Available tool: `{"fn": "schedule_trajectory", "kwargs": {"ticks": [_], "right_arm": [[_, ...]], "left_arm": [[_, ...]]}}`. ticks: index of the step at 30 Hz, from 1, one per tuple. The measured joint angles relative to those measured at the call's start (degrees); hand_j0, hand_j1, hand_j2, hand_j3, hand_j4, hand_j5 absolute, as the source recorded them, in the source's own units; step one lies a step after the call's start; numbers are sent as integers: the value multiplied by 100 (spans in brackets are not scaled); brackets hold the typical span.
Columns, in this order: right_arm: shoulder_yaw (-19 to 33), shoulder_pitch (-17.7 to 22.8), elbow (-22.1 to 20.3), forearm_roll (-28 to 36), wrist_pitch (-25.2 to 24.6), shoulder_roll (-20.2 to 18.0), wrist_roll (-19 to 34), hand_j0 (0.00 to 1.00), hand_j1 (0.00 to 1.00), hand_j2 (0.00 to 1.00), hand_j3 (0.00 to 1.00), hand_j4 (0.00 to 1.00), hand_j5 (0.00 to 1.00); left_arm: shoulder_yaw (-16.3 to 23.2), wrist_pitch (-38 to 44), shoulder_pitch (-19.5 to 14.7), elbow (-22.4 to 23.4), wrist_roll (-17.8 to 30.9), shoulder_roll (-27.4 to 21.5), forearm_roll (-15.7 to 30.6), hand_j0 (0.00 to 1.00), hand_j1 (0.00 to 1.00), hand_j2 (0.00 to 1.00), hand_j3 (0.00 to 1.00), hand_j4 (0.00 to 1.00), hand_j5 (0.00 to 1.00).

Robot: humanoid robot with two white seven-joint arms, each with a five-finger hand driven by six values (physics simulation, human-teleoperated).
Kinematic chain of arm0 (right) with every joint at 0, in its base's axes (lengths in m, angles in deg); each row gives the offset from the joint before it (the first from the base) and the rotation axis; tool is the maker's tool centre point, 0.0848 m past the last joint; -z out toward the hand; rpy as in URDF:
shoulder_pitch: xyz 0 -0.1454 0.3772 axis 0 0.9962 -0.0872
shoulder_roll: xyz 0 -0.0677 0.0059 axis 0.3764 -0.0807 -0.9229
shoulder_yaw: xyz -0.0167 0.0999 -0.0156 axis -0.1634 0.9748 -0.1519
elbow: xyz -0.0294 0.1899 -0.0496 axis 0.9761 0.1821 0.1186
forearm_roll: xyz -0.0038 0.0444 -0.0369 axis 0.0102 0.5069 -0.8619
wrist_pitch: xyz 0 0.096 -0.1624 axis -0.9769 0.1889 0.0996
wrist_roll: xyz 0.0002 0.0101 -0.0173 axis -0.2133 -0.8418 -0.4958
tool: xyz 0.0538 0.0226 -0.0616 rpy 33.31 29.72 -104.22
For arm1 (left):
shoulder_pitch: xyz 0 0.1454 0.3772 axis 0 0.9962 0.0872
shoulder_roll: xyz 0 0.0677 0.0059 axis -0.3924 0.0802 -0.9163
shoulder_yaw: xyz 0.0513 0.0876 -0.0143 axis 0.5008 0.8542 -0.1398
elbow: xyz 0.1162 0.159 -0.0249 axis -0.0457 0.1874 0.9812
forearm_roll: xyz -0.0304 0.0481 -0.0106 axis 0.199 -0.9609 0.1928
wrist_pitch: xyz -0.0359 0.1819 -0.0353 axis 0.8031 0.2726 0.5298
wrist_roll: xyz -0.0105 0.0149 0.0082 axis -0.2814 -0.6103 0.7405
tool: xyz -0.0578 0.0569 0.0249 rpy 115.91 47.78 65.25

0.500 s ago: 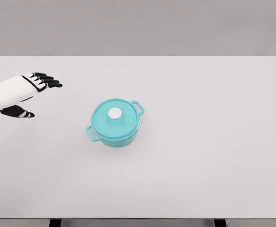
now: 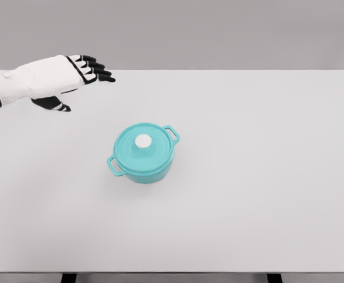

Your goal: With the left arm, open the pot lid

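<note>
Reaching in from ten o'clock, left hand (image 2: 65, 79) with fingers spread, holding nothing.
Sitting near centre of white table (image 2: 266, 194): teal pot (image 2: 143, 154), lid (image 2: 143, 145) on, white knob (image 2: 143, 141) on top, well apart from hand.

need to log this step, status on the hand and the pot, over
Left hand open, holding nothing, up left of the pot, apart from it. Lid on, white knob untouched. Right arm out of view. Nothing between hand and pot.
</note>
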Motion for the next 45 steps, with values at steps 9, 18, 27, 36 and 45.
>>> {"fn": "schedule_trajectory", "kwargs": {"ticks": [9, 18, 27, 36, 45], "right_arm": [[0, 0, 0, 0, 0, 0, 0, 100, 100, 100, 100, 100, 100], [0, 0, 0, 0, 0, 0, 0, 100, 100, 100, 100, 100, 100], [0, 0, 0, 0, 0, 0, 0, 100, 100, 100, 100, 100, 100], [0, 0, 0, 0, 0, 0, 0, 100, 100, 100, 100, 100, 100], [0, 0, 0, 0, 0, 0, 0, 100, 100, 100, 100, 100, 100]], "left_arm": [[1933, 16, -1538, -666, 104, -137, 144, 99, 99, 99, 99, 99, 99], [2856, 1266, -1618, -942, 147, 108, 1434, 99, 99, 99, 99, 99, 99], [3297, 1696, -1670, -967, 224, 84, 1569, 86, 86, 86, 86, 86, 86], [3391, 1684, -1661, -961, 262, 66, 1532, 75, 75, 75, 75, 75, 75], [3586, 1690, -1661, -937, 265, 62, 1475, 76, 76, 76, 76, 76, 76]]}}
